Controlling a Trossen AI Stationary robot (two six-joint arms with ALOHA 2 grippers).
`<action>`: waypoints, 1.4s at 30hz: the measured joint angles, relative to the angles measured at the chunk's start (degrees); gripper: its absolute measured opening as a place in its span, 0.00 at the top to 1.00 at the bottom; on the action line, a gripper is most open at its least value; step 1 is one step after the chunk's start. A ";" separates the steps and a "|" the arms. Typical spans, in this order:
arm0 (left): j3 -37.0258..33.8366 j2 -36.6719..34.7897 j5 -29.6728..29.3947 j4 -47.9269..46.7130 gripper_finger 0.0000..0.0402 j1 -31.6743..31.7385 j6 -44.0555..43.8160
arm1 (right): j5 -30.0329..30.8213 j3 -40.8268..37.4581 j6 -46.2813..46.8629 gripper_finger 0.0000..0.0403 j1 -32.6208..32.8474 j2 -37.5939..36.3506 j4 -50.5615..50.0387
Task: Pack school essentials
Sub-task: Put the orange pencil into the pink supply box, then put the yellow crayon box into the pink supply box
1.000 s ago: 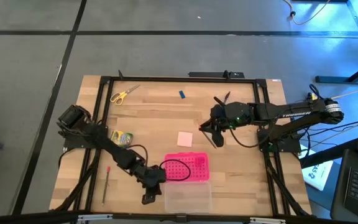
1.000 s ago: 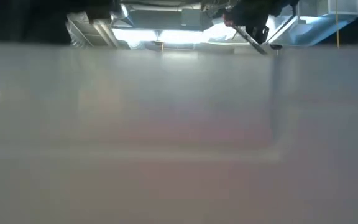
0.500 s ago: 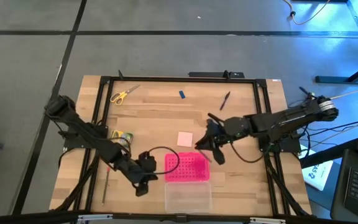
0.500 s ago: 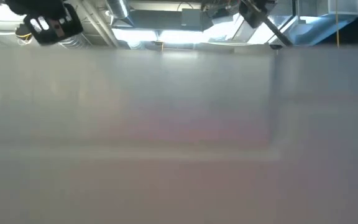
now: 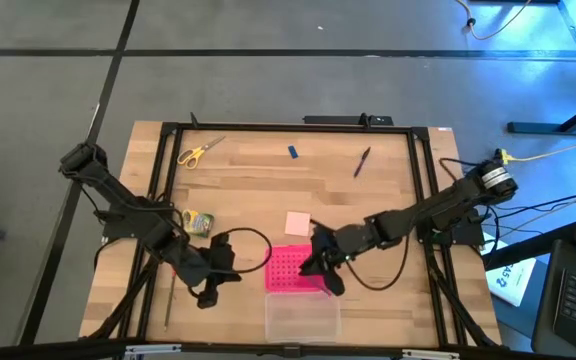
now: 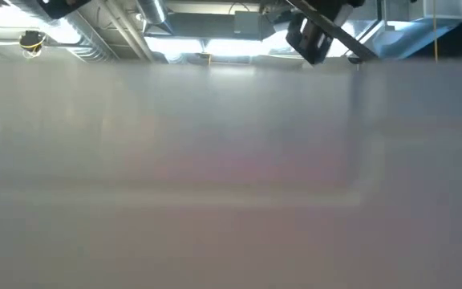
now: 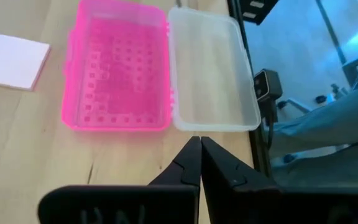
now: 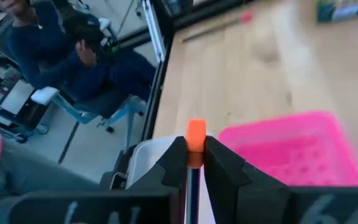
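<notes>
The right claw (image 5: pixel 318 268) is clamped on a thin pencil (image 8: pixel 195 144) with an orange end, held over the pink box (image 5: pixel 295 269) near the surface's front edge. The left claw (image 5: pixel 206 296) is pressed together with nothing in it, just beside that box's left side. Scissors (image 5: pixel 199 152) are left at the back left corner, a blue piece (image 5: pixel 293 152) and a pen (image 5: pixel 362 162) along the back, a crayon box (image 5: pixel 198 221) at the left edge, and a pink pad (image 5: pixel 298 223) mid-surface.
</notes>
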 joint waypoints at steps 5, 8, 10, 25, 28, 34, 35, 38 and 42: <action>0.00 0.15 -0.24 -0.53 1.00 -0.83 0.10 | 0.08 0.00 -0.01 0.89 1.73 2.90 1.09; 0.00 0.15 -0.33 -0.53 1.00 -0.83 0.10 | 0.11 0.00 -0.09 0.89 1.79 4.54 2.04; 0.00 0.15 -0.36 -0.52 1.00 -0.80 0.24 | 0.14 0.02 -0.25 0.89 1.78 5.54 2.51; 0.00 0.15 -0.37 -0.59 1.00 -0.80 0.64 | 0.01 0.02 -4.80 0.88 1.77 8.10 2.22; 0.00 0.15 -0.36 -0.59 1.00 -0.80 0.64 | 0.01 0.02 -4.85 0.86 1.77 8.10 1.90; 0.00 0.17 -0.35 -0.60 1.00 -0.80 0.66 | -0.01 0.02 -5.30 0.81 1.77 8.10 1.86; 0.00 0.17 -0.35 -0.58 1.00 -0.80 0.64 | -0.02 0.02 -5.70 0.81 1.77 8.10 1.89; 0.00 0.17 -0.35 -0.74 1.00 -0.80 0.64 | -0.05 0.02 -6.38 0.79 1.77 8.10 1.95; 0.00 0.17 -0.34 -1.34 1.00 -0.80 0.64 | -0.05 0.02 -6.46 0.76 1.77 8.10 1.97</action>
